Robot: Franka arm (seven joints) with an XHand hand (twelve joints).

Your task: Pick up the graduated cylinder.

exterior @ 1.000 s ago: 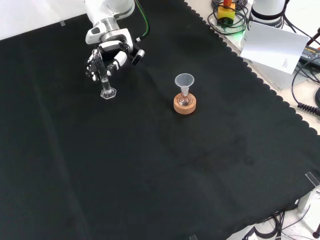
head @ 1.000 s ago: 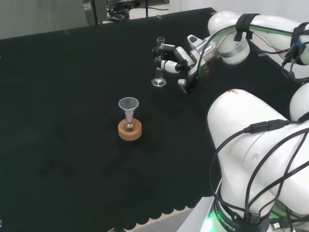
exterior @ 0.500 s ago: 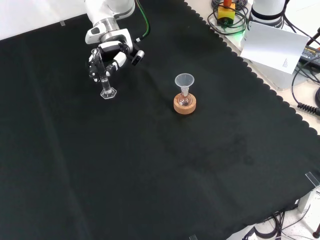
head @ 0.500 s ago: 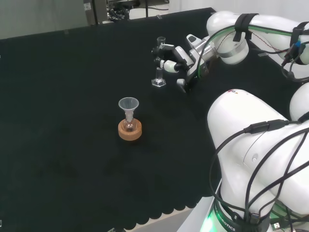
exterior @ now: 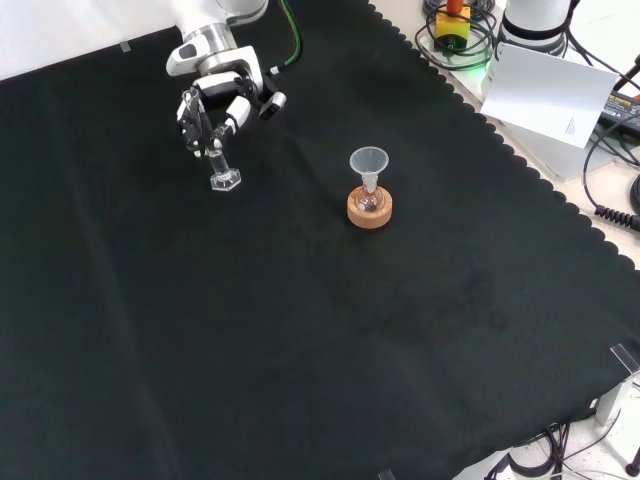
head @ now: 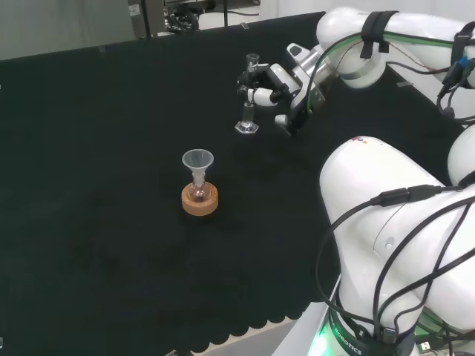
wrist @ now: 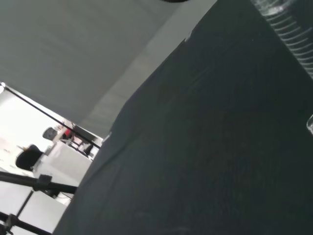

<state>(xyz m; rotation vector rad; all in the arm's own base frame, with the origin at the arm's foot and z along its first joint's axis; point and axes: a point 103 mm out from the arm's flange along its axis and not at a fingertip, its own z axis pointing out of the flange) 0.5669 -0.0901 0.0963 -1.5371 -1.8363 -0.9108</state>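
A clear glass graduated cylinder (head: 249,95) (exterior: 212,140) with a hexagonal foot hangs a little above the black cloth, tilted. The black and white hand (head: 272,83) (exterior: 218,106) has its fingers curled round the cylinder's upper half. In the front view the hand comes in from the top left and the foot (exterior: 226,180) swings out toward the right. In the wrist view the ribbed marks of the cylinder (wrist: 293,30) pass close by.
A small flask with a clear funnel (head: 197,160) (exterior: 368,160) in its neck sits on a cork ring (head: 200,200) (exterior: 369,209) near the cloth's middle. The arm's white links (head: 393,222) stand at the head view's right. A paper sheet (exterior: 545,92) and cables lie off the cloth.
The hand has risen with the cylinder in it. The foot has left the cloth and the cylinder has tilted.
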